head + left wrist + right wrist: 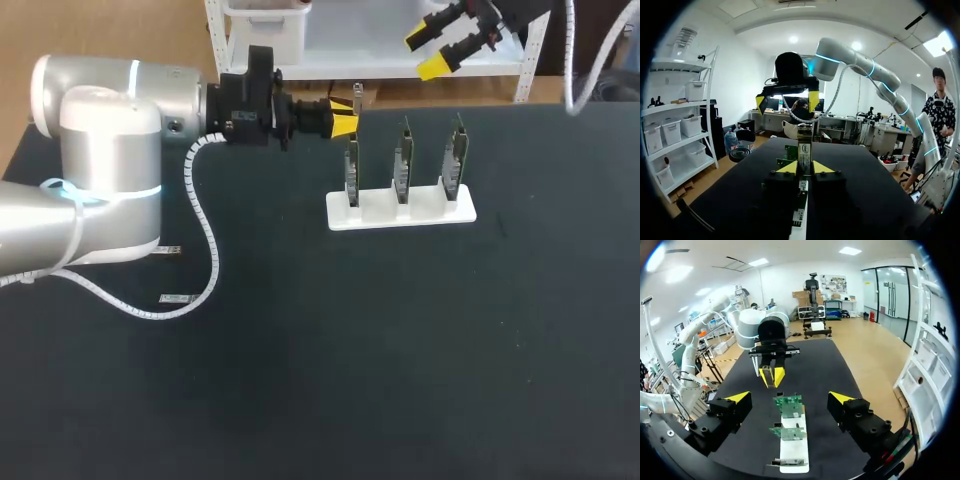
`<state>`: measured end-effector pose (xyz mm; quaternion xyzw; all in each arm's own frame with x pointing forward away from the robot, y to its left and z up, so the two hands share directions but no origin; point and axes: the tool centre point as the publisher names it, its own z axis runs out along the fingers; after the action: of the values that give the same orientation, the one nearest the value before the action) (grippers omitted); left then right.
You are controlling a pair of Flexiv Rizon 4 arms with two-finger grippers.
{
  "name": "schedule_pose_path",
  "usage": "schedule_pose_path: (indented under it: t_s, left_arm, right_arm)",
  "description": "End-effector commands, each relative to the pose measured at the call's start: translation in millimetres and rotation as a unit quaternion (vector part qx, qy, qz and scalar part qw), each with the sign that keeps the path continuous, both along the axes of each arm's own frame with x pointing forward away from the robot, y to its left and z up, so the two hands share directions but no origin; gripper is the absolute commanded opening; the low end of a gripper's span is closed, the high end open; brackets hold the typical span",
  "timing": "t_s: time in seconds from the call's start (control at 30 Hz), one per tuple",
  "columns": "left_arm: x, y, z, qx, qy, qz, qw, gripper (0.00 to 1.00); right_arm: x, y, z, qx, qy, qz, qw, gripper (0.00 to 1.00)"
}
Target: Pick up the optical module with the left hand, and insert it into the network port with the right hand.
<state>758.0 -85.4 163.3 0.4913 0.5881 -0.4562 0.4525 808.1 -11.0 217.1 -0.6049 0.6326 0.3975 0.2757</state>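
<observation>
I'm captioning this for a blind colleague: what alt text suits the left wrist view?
My left gripper is shut on the upright optical module, above a white rack of green circuit boards. Ahead, my right gripper hangs open facing it over the table.

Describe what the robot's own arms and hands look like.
Both arms are rounded silver-white tubes with glowing cyan rings at the joints: left arm, right arm. A white spiral-wrapped cable runs along the left one. The left hand and right hand are black blocks, each with two yellow-tipped fingers.
</observation>
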Motion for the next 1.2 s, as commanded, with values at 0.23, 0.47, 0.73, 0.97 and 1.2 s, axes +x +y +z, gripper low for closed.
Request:
schedule_pose_path:
  t_s: [0.23, 0.47, 0.73, 0.97, 1.2]
  left_arm:
    - [1.5, -0.1, 0.4, 0.002, 0.001, -0.002, 1.000, 0.00]
    - [1.5, -0.1, 0.4, 0.002, 0.001, -0.002, 1.000, 0.00]
    - [1.5, -0.1, 0.4, 0.002, 0.001, -0.002, 1.000, 0.00]
    - [1.5, -0.1, 0.4, 0.002, 0.001, -0.002, 1.000, 0.00]
    - [1.5, -0.1, 0.4, 0.002, 0.001, -0.002, 1.000, 0.00]
  right_arm:
    - [-5.6, -3.4, 1.8, -0.015, -0.002, -0.069, 0.997, 1.00]
    - [-5.6, -3.4, 1.8, -0.015, -0.002, -0.069, 0.997, 1.00]
    - [-11.4, 18.7, 6.2, -0.037, -0.009, -0.052, 0.998, 1.00]
    - [-30.8, 35.2, 1.7, -0.036, -0.006, -0.034, 0.999, 1.00]
    - [-49.2, 38.3, -0.8, -0.019, 0.000, -0.046, 0.999, 1.00]
